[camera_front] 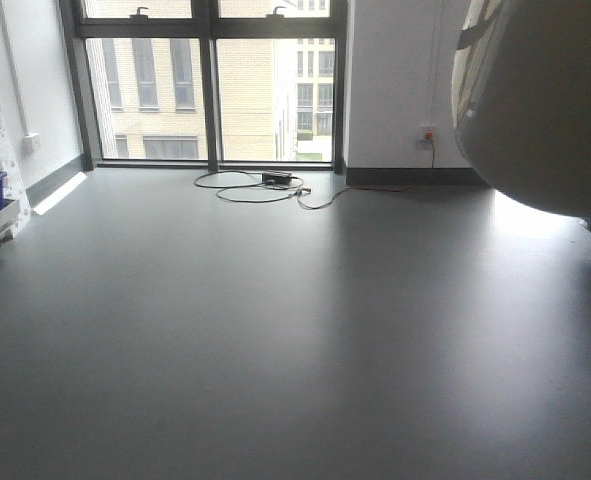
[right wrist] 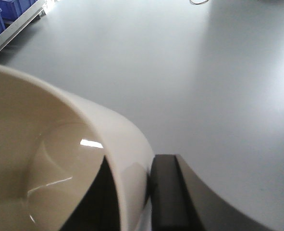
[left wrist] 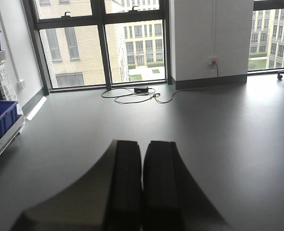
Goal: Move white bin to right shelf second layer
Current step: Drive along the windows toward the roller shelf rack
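Right hand [right wrist: 132, 195] clamps the rim wall of the white bin [right wrist: 41, 159], held aloft above the floor [camera_front: 275, 330], mouth opening toward the wrist. Left hand [left wrist: 142, 185] is clenched on nothing. The right shelf second layer lies out of view; only the right arm bears the bin.

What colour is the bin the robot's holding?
The bin is glossy cream-white, clearest in the right wrist view.
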